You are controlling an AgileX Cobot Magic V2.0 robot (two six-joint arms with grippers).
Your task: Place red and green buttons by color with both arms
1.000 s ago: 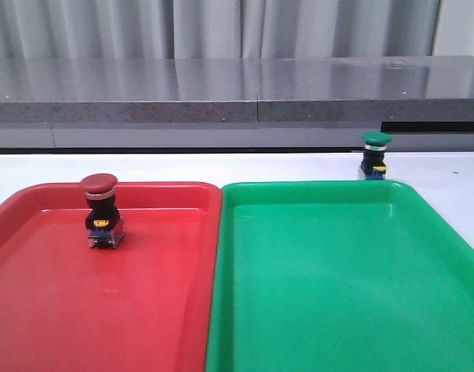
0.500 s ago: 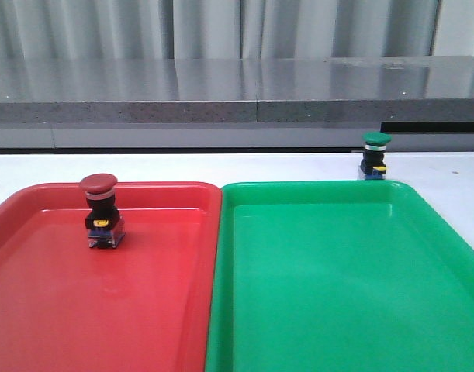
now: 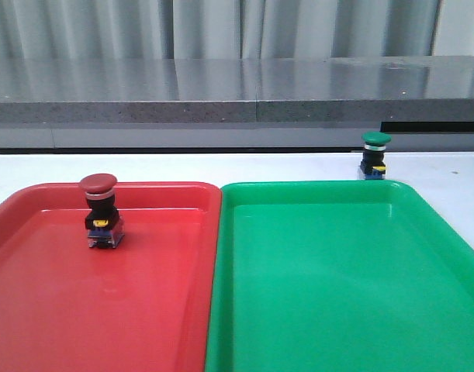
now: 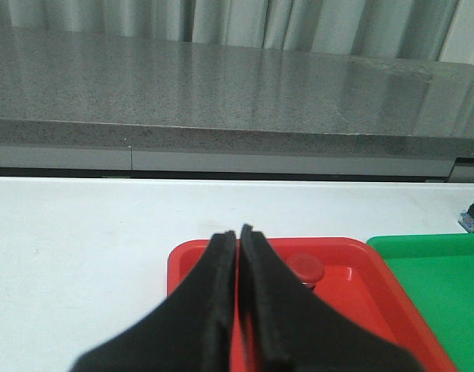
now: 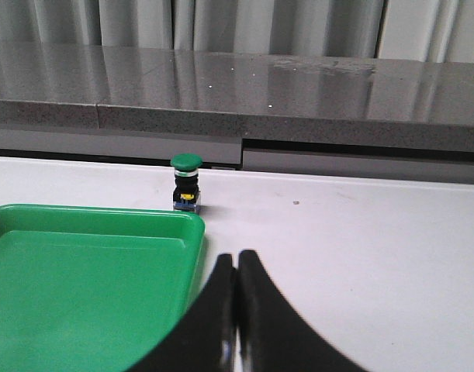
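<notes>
The red button (image 3: pixel 101 211) stands upright inside the red tray (image 3: pixel 35 310), near its far left part; its cap also shows in the left wrist view (image 4: pixel 306 268). The green button (image 3: pixel 375 156) stands upright on the white table just beyond the green tray's (image 3: pixel 337 310) far right corner; it also shows in the right wrist view (image 5: pixel 186 183). My left gripper (image 4: pixel 238 232) is shut and empty above the red tray's near side. My right gripper (image 5: pixel 236 256) is shut and empty over the table beside the green tray (image 5: pixel 81 279). Neither gripper shows in the front view.
The two trays lie side by side on the white table (image 3: pixel 283 167). A grey stone ledge (image 3: pixel 237 101) runs along the table's far edge, with curtains behind it.
</notes>
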